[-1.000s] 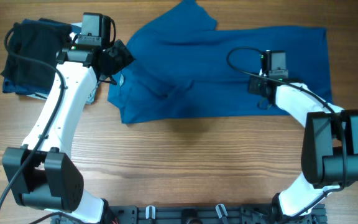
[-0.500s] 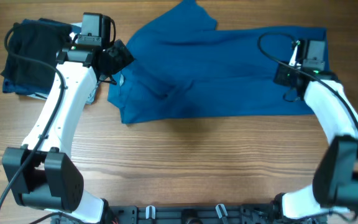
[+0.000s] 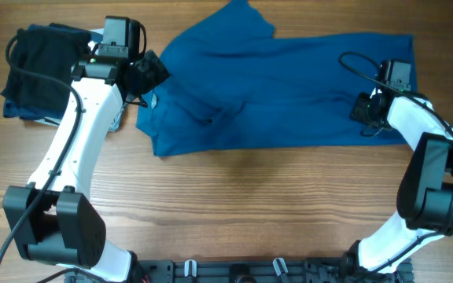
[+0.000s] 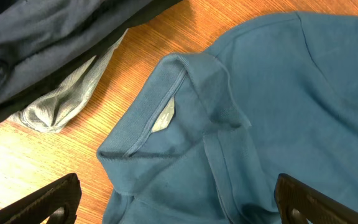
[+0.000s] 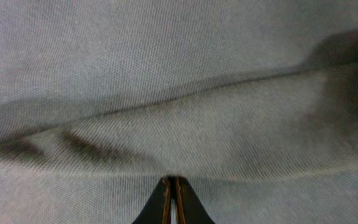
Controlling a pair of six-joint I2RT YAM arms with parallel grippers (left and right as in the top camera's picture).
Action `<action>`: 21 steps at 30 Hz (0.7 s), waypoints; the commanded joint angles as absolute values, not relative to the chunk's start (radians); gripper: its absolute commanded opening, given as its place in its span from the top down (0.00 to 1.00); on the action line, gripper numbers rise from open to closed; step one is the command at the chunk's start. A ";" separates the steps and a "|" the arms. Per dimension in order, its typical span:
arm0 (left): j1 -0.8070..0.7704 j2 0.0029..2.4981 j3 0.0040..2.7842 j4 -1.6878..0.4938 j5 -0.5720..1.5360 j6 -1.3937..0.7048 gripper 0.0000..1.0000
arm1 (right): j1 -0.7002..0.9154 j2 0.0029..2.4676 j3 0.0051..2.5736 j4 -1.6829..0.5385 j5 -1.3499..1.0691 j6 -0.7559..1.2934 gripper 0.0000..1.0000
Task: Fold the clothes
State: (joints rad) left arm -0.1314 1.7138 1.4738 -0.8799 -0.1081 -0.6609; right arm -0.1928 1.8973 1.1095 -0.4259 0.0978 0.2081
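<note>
Right gripper (image 5: 172, 182), pressed together, touches a fold of the blue polo shirt (image 3: 274, 86). Left gripper (image 4: 179, 202) hangs spread wide, the collar (image 4: 160, 115) just ahead of it.

The polo shirt (image 3: 289, 86) is of soft, matt blue cloth with a fine knitted texture. The table (image 3: 250, 204) is of wood, with a clear grain and a light shine. The arm covers (image 3: 73, 137) look like smooth white plastic. The grey garment (image 4: 61, 102) is of thin, wrinkled cloth.

Prob. robotics lab: left arm (image 3: 75, 135) & right arm (image 3: 439, 185) mounted on wood-grain table (image 3: 234, 208), rail (image 3: 242, 271) at edge.
</note>
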 commanded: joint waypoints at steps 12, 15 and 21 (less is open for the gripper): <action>-0.126 1.700 1.484 -0.880 -0.121 -0.667 0.00 | -0.201 1.960 1.109 -0.072 0.230 0.152 0.75; -0.126 1.700 1.484 -0.880 -0.121 -0.667 0.00 | -0.236 1.959 1.121 -0.065 0.228 0.152 0.72; -0.126 1.700 1.484 -0.880 -0.121 -0.666 0.00 | -0.334 1.847 1.158 -0.407 0.189 0.241 0.69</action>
State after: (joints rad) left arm -0.1314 1.7138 1.4738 -0.8803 -0.1081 -0.6609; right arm -0.2928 1.9186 1.1358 -0.3264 0.2073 0.1814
